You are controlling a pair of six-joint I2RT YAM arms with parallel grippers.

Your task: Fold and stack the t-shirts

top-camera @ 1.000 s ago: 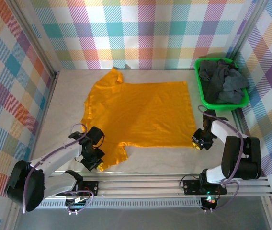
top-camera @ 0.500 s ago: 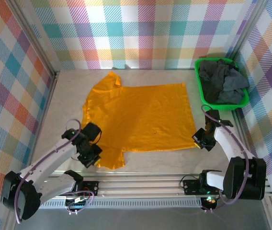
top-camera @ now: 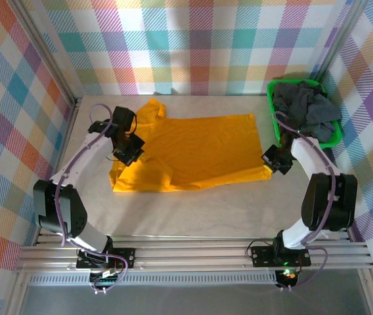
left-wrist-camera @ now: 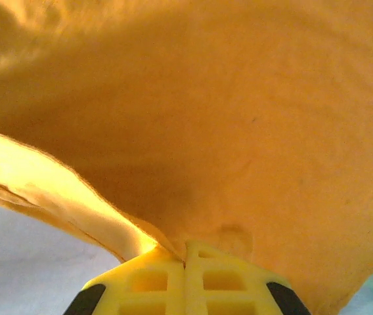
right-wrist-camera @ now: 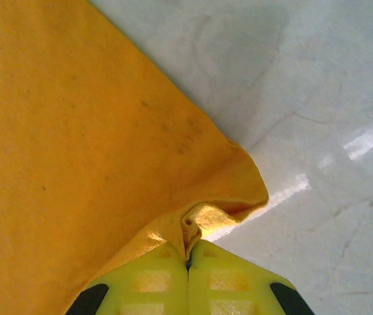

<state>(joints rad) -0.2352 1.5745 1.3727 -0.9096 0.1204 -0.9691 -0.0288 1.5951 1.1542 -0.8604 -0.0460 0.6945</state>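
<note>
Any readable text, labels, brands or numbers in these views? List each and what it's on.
No readable text in any view.
mustard-orange t-shirt: plain, no print or tag text.
dark grey shirts: no print visible.
green basket: no label visible.
rail by the arm bases: any markings too small to read.

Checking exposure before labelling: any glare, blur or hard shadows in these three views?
Top external: evenly lit, sharp, only soft shadows along the orange t-shirt. Left wrist: cloth very close and soft-focused, dark in the middle, a bright fold at left. Right wrist: sharp, with white glare streaks on the table.
</note>
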